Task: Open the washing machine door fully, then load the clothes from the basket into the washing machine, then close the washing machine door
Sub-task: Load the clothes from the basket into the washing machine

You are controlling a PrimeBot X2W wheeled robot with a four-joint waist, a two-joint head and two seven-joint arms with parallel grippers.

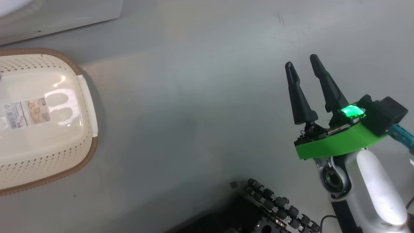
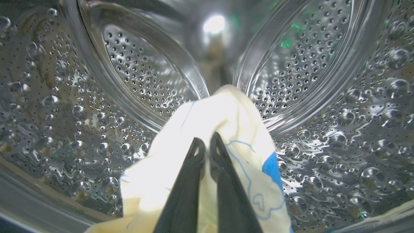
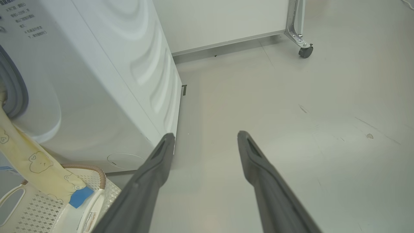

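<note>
My left gripper (image 2: 207, 140) is inside the steel drum (image 2: 145, 74) of the washing machine (image 3: 97, 81), shut on a cream-yellow garment (image 2: 226, 113) with blue line prints and a blue patch. In the right wrist view that garment (image 3: 35, 161) stretches from the grey gasket (image 3: 13, 90) down to the basket (image 3: 97, 171), its blue end hanging over the basket's inside. The cream basket (image 1: 92, 149) stands on the floor with its bottom label showing. My right gripper (image 1: 301, 61) (image 3: 205, 135) hangs open over bare floor, right of the machine. The washing machine door is out of view.
The machine's white lower front (image 1: 58, 16) lies just beyond the basket. A white panel on a castor wheel (image 3: 305, 51) stands behind the machine at the far right. My own dark base (image 1: 275, 207) sits at the bottom of the head view.
</note>
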